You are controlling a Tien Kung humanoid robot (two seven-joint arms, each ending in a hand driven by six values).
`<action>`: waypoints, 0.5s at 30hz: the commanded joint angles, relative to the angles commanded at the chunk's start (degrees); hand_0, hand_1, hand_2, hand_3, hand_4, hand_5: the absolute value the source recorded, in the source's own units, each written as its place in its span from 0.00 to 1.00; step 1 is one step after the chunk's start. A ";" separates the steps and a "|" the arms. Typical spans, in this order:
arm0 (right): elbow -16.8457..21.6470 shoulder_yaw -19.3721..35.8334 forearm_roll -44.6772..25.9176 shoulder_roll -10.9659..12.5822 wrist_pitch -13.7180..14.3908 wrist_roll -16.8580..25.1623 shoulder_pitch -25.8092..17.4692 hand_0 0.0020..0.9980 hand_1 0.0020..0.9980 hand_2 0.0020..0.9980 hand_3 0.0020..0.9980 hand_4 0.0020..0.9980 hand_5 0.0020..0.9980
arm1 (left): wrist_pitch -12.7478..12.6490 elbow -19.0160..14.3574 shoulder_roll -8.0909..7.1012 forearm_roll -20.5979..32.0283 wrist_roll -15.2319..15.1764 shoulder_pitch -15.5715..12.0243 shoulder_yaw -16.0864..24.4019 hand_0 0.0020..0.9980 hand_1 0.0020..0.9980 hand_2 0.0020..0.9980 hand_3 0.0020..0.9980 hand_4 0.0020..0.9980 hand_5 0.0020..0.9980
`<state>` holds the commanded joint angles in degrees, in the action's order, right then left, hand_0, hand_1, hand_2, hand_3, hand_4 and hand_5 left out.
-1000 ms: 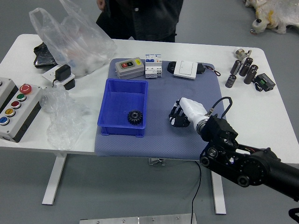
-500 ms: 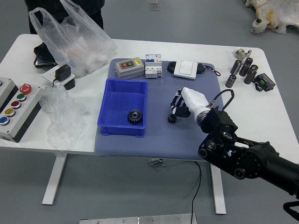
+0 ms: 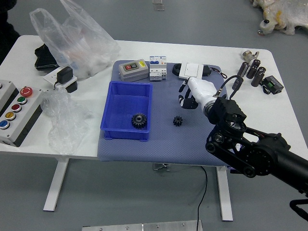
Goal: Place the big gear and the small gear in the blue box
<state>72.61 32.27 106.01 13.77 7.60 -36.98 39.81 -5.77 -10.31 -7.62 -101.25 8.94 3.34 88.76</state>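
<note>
Far left of the blue plastic box, past its far side, a person's black clothing (image 3: 7, 29) shows. Also left of the box are a white control panel with coloured round buttons (image 3: 21, 121), a crumpled clear plastic sheet (image 3: 65, 122) and, farther back, a translucent plastic bag (image 3: 72, 41). The blue plastic box (image 3: 120, 108) holds the big black toothed gear (image 3: 139, 121) in its near right corner. Just beyond the box sits a grey case with a red switch (image 3: 134, 73). Right of the box, the small black toothed gear (image 3: 177, 121) lies on the blue-grey mat (image 3: 163, 149). Farther right and back, the robot's right hand (image 3: 198, 94) has its fingers parted, gripping nothing. Dark metal cylinders (image 3: 258, 76) stand well right of the box.
</note>
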 joint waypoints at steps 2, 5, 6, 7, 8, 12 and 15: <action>0.82 -1.08 -0.37 -0.02 -2.37 0.00 -0.16 0.23 0.45 0.80 0.83 0.72 0.14 | 0.00 0.00 -0.04 -0.08 0.01 0.09 0.09 0.63 0.59 0.59 0.64 0.67 0.36; 1.07 -2.02 -1.59 -0.03 -5.15 0.00 -0.37 0.22 0.42 0.80 0.84 0.75 0.17 | -0.01 0.00 -0.10 0.01 -0.12 0.25 -0.03 0.63 0.59 0.59 0.64 0.67 0.36; 1.06 -2.24 -1.96 0.00 -5.64 0.00 -0.38 0.22 0.42 0.80 0.84 0.75 0.17 | -0.01 0.00 -0.12 0.04 -0.14 0.28 -0.07 0.63 0.59 0.59 0.64 0.67 0.36; 1.03 -2.36 -2.21 0.01 -5.90 0.00 -0.39 0.22 0.42 0.80 0.84 0.75 0.17 | -0.01 0.00 -0.13 0.05 -0.14 0.30 -0.09 0.63 0.59 0.59 0.64 0.67 0.36; 0.99 -2.42 -2.41 0.02 -6.10 0.00 -0.42 0.22 0.42 0.80 0.84 0.75 0.17 | -0.02 0.00 -0.14 0.08 -0.15 0.31 -0.12 0.63 0.59 0.59 0.64 0.67 0.36; 0.58 -2.34 -2.68 0.09 -6.64 0.00 -0.49 0.22 0.42 0.78 0.83 0.77 0.18 | -0.05 0.00 -0.13 0.00 -0.08 0.26 -0.02 0.63 0.59 0.59 0.64 0.67 0.37; 0.05 -2.23 -2.35 0.29 -6.99 0.00 -0.51 0.22 0.42 0.77 0.81 0.78 0.20 | -0.08 0.00 -0.17 -0.02 -0.07 0.22 0.06 0.63 0.59 0.59 0.64 0.67 0.36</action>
<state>72.66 30.03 103.67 14.06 0.61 -36.98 39.30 -5.85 -10.31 -7.79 -101.27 8.87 3.56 88.83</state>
